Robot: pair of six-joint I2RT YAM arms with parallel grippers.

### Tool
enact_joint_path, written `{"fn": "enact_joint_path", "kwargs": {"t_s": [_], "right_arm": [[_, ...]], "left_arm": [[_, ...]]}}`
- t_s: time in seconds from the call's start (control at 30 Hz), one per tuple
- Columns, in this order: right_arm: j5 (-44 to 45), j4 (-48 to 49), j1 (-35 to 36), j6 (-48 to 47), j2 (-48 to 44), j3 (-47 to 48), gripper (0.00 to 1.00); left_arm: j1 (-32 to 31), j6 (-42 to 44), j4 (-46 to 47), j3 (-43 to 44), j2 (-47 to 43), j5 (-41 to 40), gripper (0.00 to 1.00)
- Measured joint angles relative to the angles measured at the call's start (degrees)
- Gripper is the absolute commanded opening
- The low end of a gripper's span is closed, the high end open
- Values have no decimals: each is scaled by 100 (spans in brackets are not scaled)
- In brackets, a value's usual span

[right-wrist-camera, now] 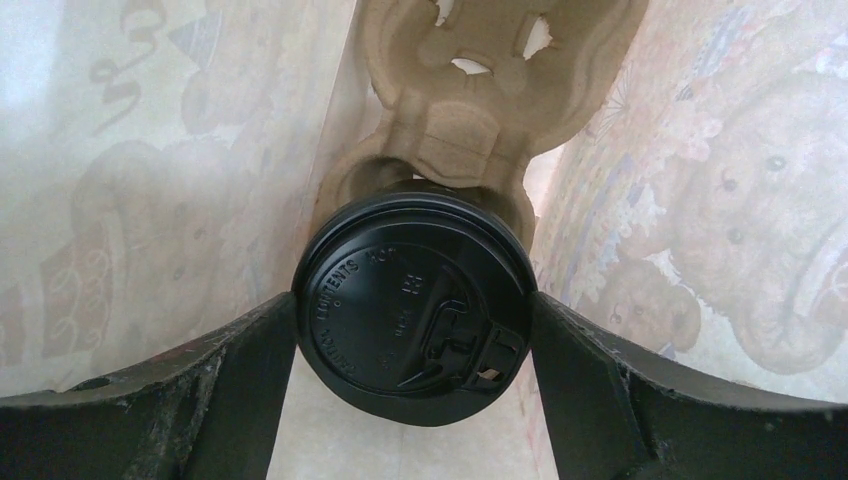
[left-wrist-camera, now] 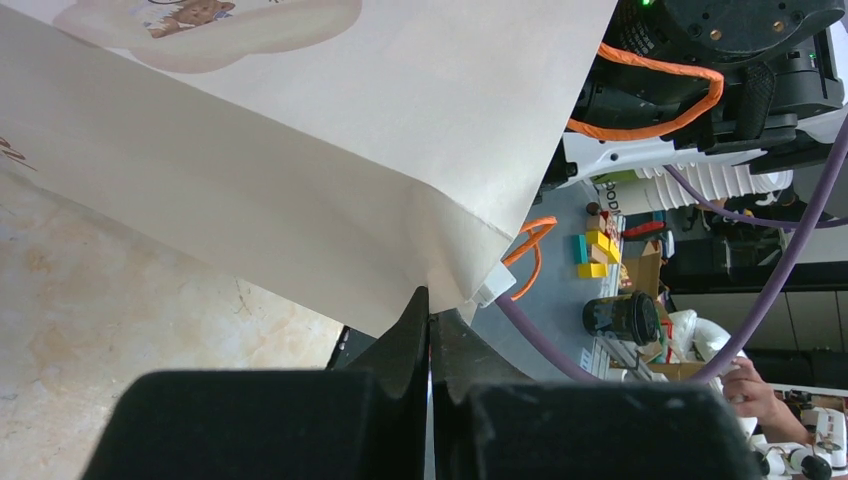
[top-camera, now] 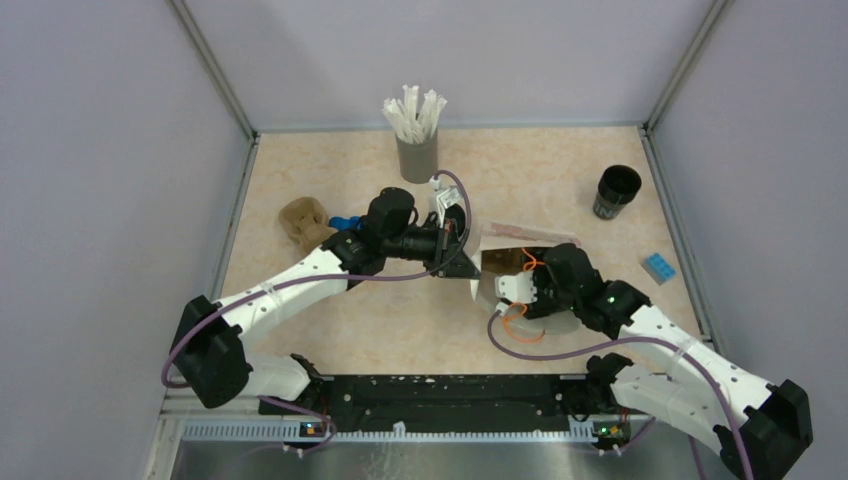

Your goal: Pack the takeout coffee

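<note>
The takeout coffee (right-wrist-camera: 413, 300), a black cup seen lid-on, sits in a brown pulp carrier (right-wrist-camera: 480, 110) inside a printed paper bag (right-wrist-camera: 150, 180). My right gripper (right-wrist-camera: 413, 320) reaches into the bag, and both of its fingers touch the lid's rim on either side. From above, the bag (top-camera: 500, 262) lies mid-table with its mouth facing the right arm, hiding the cup and the right gripper's fingers. My left gripper (left-wrist-camera: 430, 305) is shut on the bag's (left-wrist-camera: 300, 150) top rim, and from above the left gripper (top-camera: 462, 262) sits at the bag's left side.
A grey holder of white wrapped straws (top-camera: 417, 150) stands at the back centre. An open black cup (top-camera: 617, 190) is at the back right, with a blue brick (top-camera: 658, 267) nearer. A brown pulp piece (top-camera: 303, 222) lies by the left arm. Walls enclose the table.
</note>
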Motion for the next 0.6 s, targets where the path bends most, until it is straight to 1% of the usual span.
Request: {"fn": "enact_joint_path", "kwargs": {"t_s": [0.27, 0.4, 0.6], "right_arm": [[-111, -142, -4, 4, -48, 35, 87], [-188, -203, -24, 4, -125, 37, 86], [-267, -249, -24, 28, -184, 72, 92]], "left_arm": [[0, -13, 2, 11, 4, 22, 0], [-4, -15, 2, 11, 7, 22, 0], [-4, -15, 2, 13, 15, 24, 0]]}}
